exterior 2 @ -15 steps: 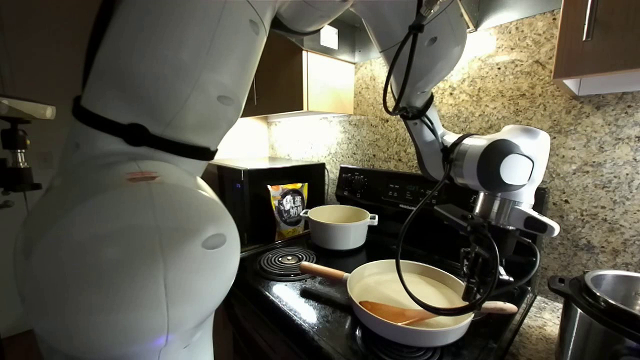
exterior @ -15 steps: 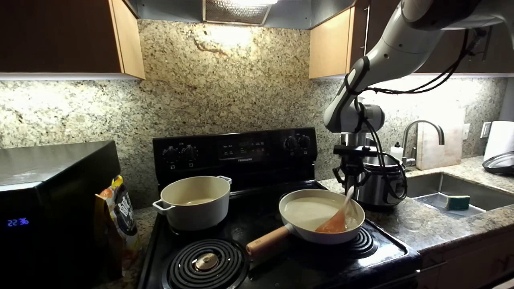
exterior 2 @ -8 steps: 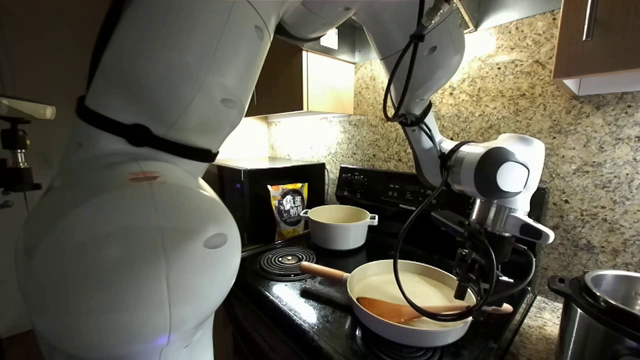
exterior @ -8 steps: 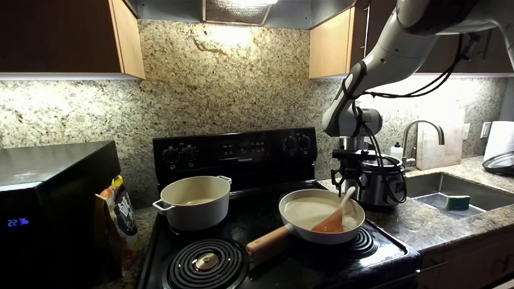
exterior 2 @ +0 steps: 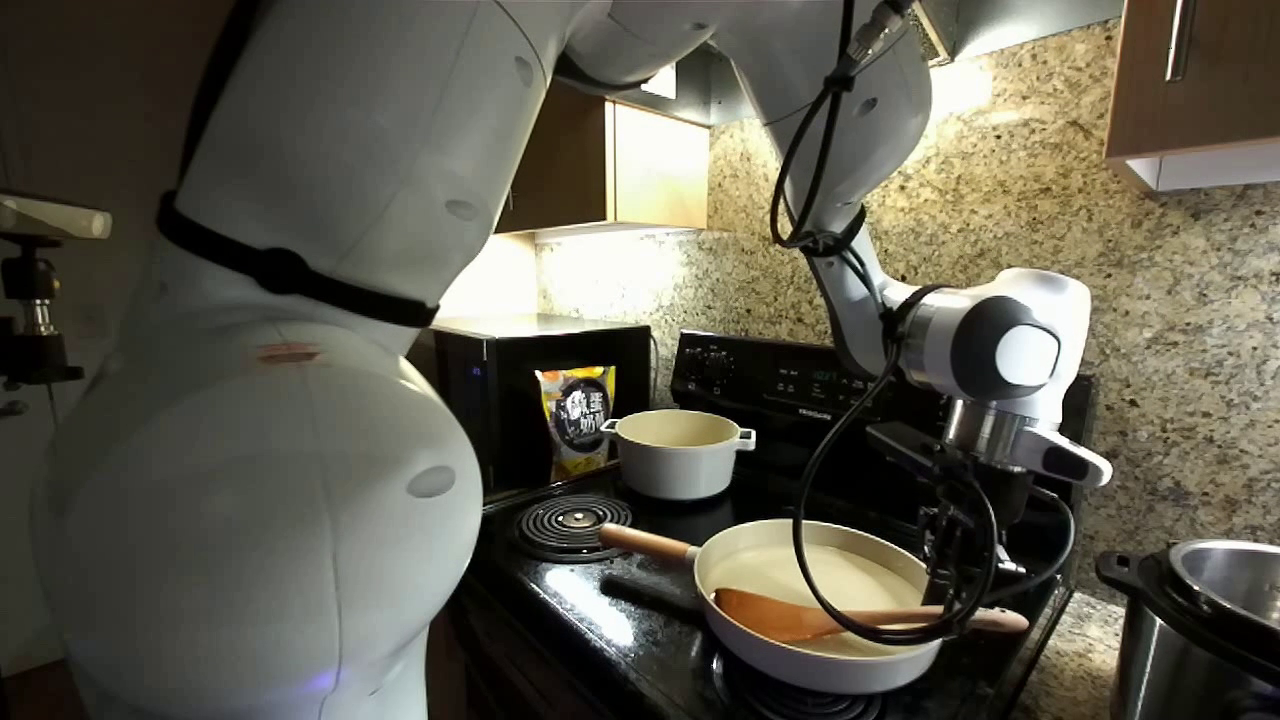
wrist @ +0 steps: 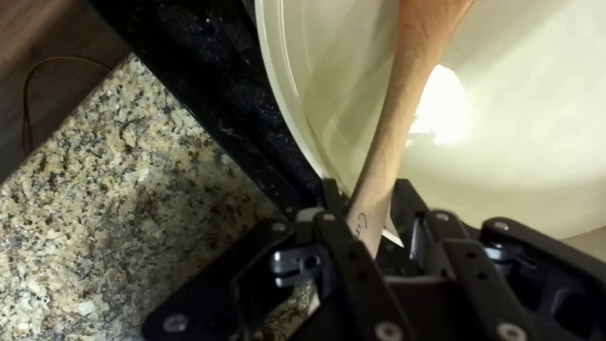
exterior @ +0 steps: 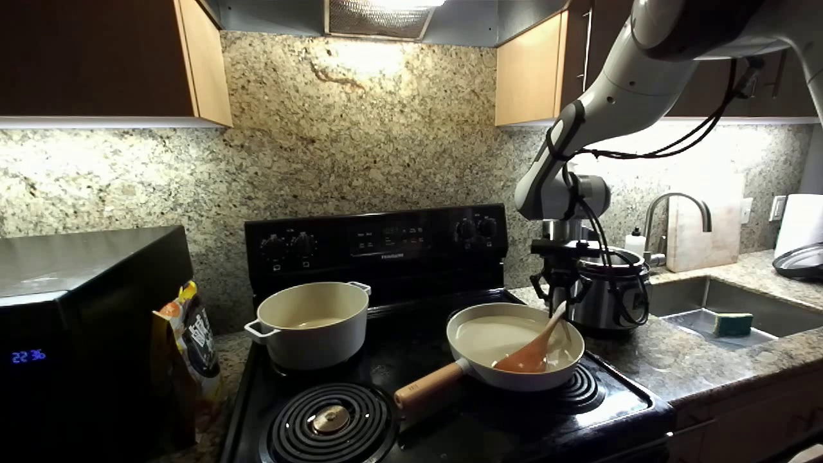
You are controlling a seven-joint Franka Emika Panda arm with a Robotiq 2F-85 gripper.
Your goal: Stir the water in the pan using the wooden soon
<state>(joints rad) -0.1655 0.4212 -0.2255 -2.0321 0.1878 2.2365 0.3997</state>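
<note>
OK, edges first: what's around the pan (exterior: 508, 381)?

It's on the right part of the stove (exterior: 476, 424), right rim near the stove's right edge. Granite bench (exterior: 662, 360) starts past that. Cooker (exterior 2: 1160, 660) stands on it, right of the jaws in both exterior views.

And to the left?

Pot (exterior: 318, 347) at far left, strip of black stovetop between it and the pan. Coil burner (exterior: 330, 418) at near left, pan handle (exterior: 429, 384) aimed its way.

Room inside the pan?

Mostly on the far side. Wooden spoon (exterior: 535, 348) takes the near side, bowl end by the near wall.

Jaws?

Closing on the spoon handle (wrist: 390, 137) just by the right rim, one jaw each side of it in the wrist view.

Which way does it point?

Bowl end left and low, away from the jaws. Handle runs right and up over the rim, its tip sticking out past it. Long axis is tilted, running roughly left to right across the near part of the pan.
</note>
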